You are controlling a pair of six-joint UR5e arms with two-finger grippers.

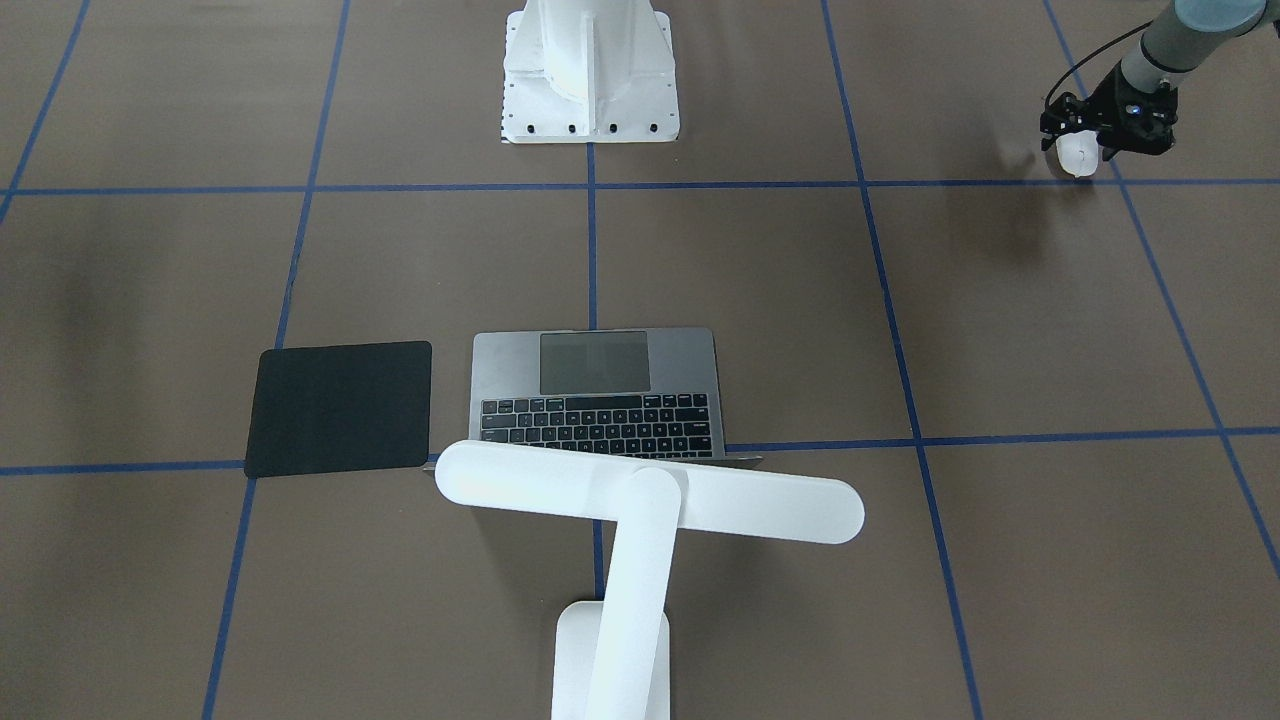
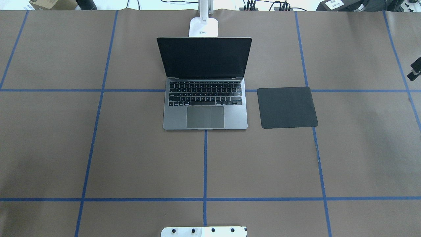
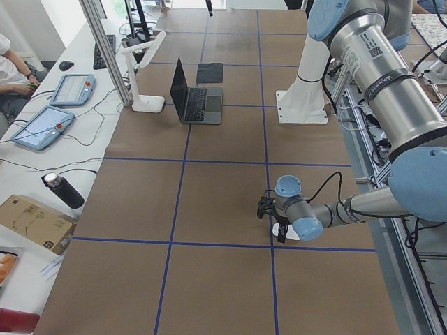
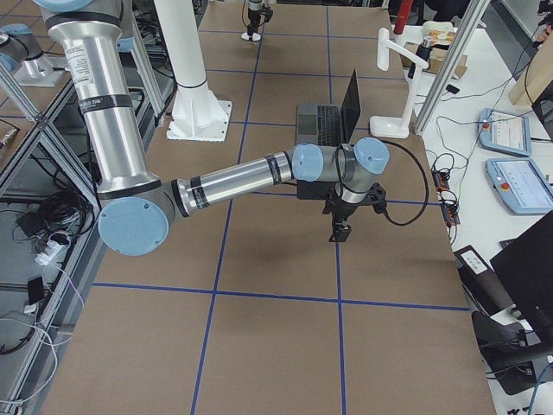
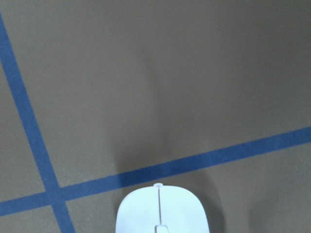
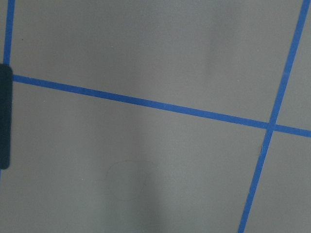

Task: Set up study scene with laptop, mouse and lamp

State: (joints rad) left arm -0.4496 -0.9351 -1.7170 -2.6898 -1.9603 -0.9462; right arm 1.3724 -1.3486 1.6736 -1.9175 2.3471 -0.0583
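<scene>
White mouse (image 1: 1078, 158) is well apart from the laptop (image 1: 595, 395), between the left gripper's open fingers. Overhead, the right gripper (image 2: 415, 69) barely shows at the edge; its opening can't be judged. Left wrist: mouse beside blue tape (image 5: 194, 160).

Nothing legible; the lamp (image 2: 212, 28) base label and the laptop (image 2: 205, 98) under-screen mark are too small.

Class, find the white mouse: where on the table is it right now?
The mouse is at the front-facing view's top right, on the robot's left side, at the left gripper beside a blue tape line, far from the laptop.
</scene>
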